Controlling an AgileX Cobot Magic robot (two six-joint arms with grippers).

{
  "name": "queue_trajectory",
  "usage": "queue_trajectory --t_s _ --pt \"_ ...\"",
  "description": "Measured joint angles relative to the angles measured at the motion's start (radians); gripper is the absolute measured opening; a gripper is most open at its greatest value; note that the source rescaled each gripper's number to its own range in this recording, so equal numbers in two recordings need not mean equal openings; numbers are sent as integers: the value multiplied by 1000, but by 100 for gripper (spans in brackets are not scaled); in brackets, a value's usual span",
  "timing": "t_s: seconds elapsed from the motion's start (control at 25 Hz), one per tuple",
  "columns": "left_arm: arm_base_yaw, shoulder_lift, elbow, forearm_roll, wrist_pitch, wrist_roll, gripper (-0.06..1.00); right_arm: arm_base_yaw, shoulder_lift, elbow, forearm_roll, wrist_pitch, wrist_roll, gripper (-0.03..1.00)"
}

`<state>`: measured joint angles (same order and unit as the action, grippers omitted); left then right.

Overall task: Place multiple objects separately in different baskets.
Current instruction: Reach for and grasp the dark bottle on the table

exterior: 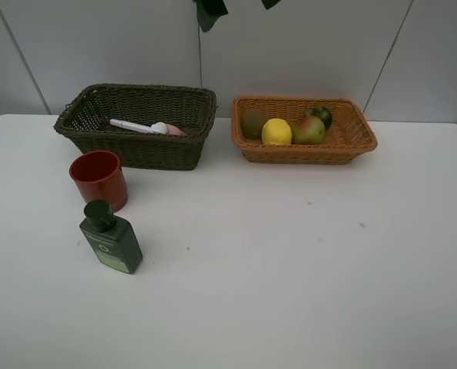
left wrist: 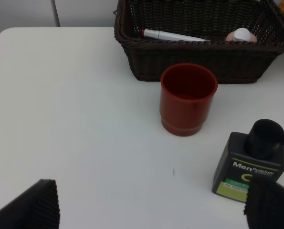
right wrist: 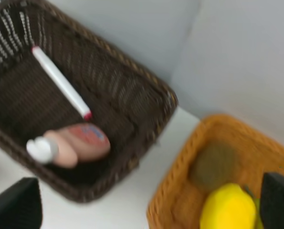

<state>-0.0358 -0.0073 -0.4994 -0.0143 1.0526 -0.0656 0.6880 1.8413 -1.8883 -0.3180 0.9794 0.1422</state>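
Observation:
The dark olive-brown basket [exterior: 140,151] holds a white marker [exterior: 132,125] and a pink bottle [exterior: 170,130]. In the light orange basket [exterior: 305,154] lie a kiwi [exterior: 253,123], a lemon [exterior: 276,131], a pear [exterior: 309,131] and a dark green fruit [exterior: 319,115]. A red cup [exterior: 98,178] stands upright before the dark basket, with a dark green bottle [exterior: 110,238] nearer the front. My left gripper [left wrist: 151,210] is open and empty, short of the cup [left wrist: 188,98] and bottle [left wrist: 249,164]. My right gripper [right wrist: 146,205] hangs open and empty above both baskets, over the pink bottle [right wrist: 75,143] and lemon [right wrist: 227,210].
The white table [exterior: 289,254] runs wide to the right and front of the cup and bottle. Dark arm parts [exterior: 210,11] show at the top edge in the exterior view. A grey wall [exterior: 97,46] stands behind the baskets.

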Motion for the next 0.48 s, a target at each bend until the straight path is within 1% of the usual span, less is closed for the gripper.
queue_trajectory --t_s 0.12,0.24,0.36,0.48 --pt "0 0 0 0 0 0 100 17 -68 0 0 124 -23 100" --pt "0 0 0 0 0 0 100 41 -146 14 0 215 -51 100" --pt "0 0 0 0 0 0 100 72 -246 73 -1 231 -72 100" --pt "0 0 0 0 0 0 100 101 -364 166 1 234 -79 100"
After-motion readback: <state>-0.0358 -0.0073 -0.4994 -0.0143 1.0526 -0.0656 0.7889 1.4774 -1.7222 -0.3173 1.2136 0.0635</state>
